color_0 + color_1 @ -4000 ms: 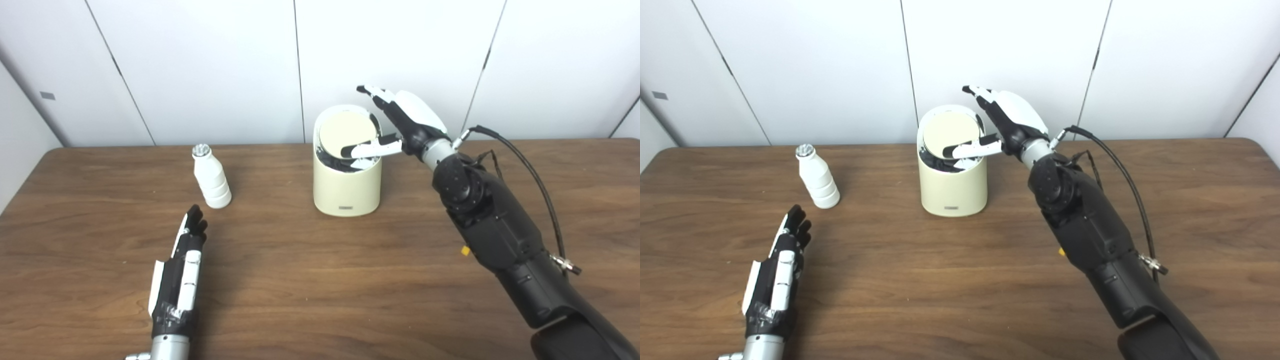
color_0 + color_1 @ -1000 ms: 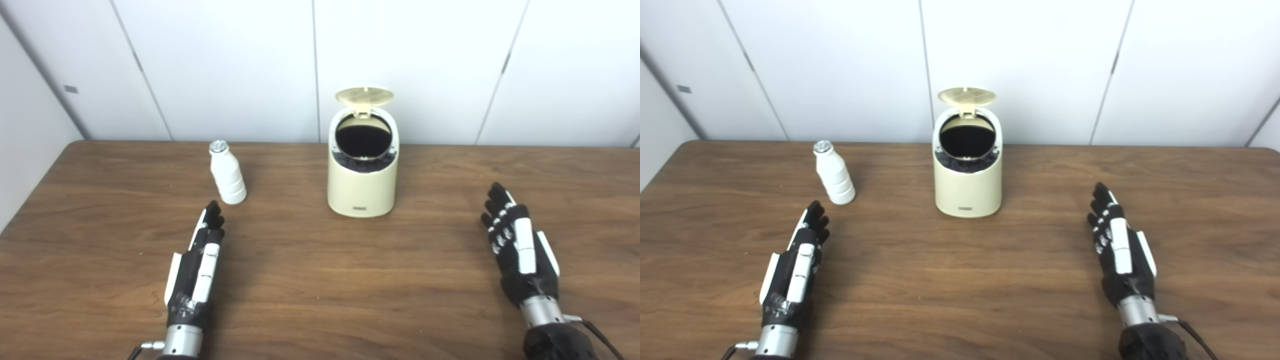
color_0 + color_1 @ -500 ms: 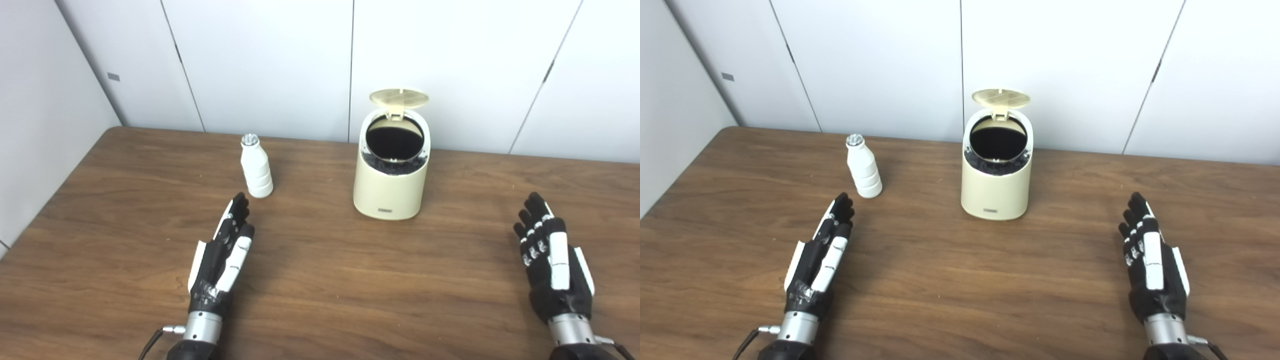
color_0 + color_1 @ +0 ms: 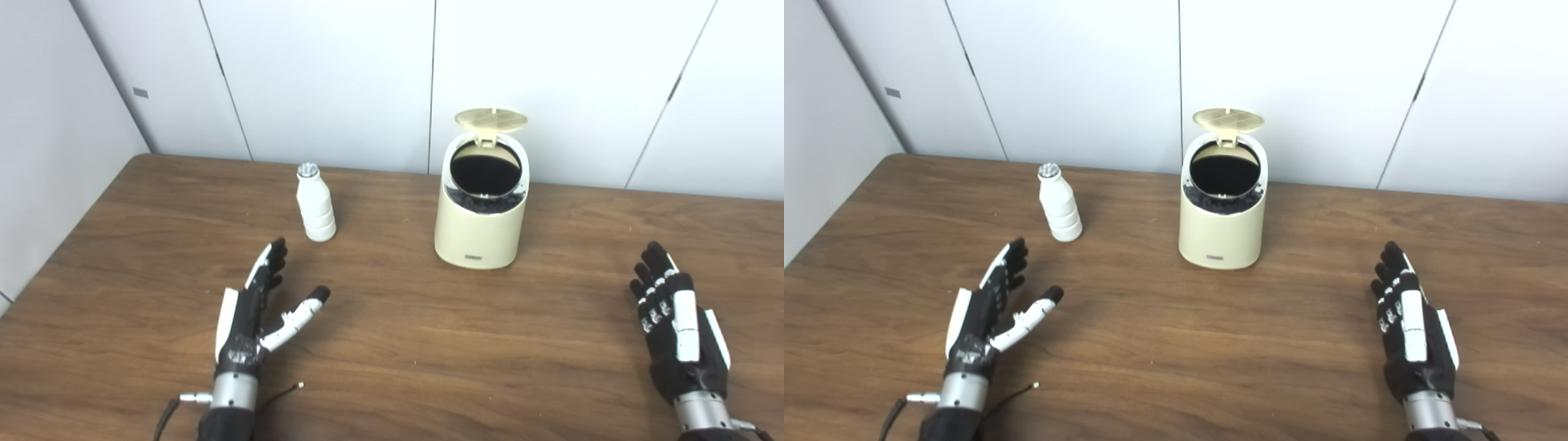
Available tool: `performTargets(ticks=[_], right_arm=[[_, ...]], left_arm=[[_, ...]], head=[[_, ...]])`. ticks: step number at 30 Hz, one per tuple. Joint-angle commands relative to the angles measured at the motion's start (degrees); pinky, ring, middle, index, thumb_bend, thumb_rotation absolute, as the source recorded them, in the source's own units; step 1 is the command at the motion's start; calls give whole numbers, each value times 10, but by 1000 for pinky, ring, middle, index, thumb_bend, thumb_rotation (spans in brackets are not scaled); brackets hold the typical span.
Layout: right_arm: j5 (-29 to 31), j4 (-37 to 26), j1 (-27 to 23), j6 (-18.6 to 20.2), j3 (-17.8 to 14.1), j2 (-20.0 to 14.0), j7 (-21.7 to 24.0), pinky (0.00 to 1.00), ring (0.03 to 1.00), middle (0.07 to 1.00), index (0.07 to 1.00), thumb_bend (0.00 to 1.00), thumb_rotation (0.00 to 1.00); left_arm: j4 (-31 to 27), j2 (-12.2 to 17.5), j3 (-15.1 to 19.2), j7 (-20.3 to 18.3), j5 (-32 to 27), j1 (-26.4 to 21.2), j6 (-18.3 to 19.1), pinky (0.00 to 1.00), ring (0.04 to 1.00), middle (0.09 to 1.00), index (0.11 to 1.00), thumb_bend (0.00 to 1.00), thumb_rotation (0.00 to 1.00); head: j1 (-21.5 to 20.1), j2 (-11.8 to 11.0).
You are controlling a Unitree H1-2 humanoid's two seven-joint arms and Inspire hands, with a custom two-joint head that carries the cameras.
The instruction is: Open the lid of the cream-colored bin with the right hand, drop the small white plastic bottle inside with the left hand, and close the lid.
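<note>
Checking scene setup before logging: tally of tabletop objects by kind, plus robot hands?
Small white plastic bottle: 1, upright, left of the bin
Cream-colored bin: 1, lid raised
Robot hands: 2, left hand and right hand, both open and holding nothing
Total: 4

A brown wooden table [image 4: 392, 367] spreads out before me. Behind it stand white wall panels [image 4: 331, 79] with dark seams.
</note>
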Motion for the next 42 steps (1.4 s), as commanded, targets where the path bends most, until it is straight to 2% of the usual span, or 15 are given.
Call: performTargets(ticks=[1, 10, 15, 22, 29, 42], right_arm=[[2, -20, -4, -3, 0, -6, 2, 1000, 994, 988, 939, 632, 884], [9, -11, -11, -2, 1, -11, 7, 1000, 998, 989, 945, 644, 880], [2, -16, -11, 4, 3, -7, -1, 1000, 996, 982, 935, 651, 870], [-21, -12, -11, -7, 10, -11, -3, 1000, 985, 971, 929, 624, 899], [-19, -13, -12, -7, 8, -12, 1, 1000, 978, 966, 937, 622, 882], [-29, -12, -15, -11, 13, -13, 1, 1000, 976, 965, 951, 611, 896]], left_arm=[[-24, 16, 4, 0, 8, -29, 8, 969, 945, 946, 966, 909, 329], [-36, 71, -6, -17, 81, -89, 103, 1000, 994, 969, 982, 914, 374], [-18, 95, -10, -25, 104, -122, 136, 880, 936, 949, 967, 923, 359], [61, 131, -26, -28, 128, -177, 153, 812, 910, 934, 946, 938, 387], [139, 151, -44, -15, 130, -224, 116, 828, 906, 927, 928, 950, 356], [187, 175, -84, -26, 148, -267, 118, 812, 893, 881, 888, 965, 297]], head=[[0, 1], [-2, 5], [-2, 6], [-5, 8], [-5, 10], [-12, 14]])
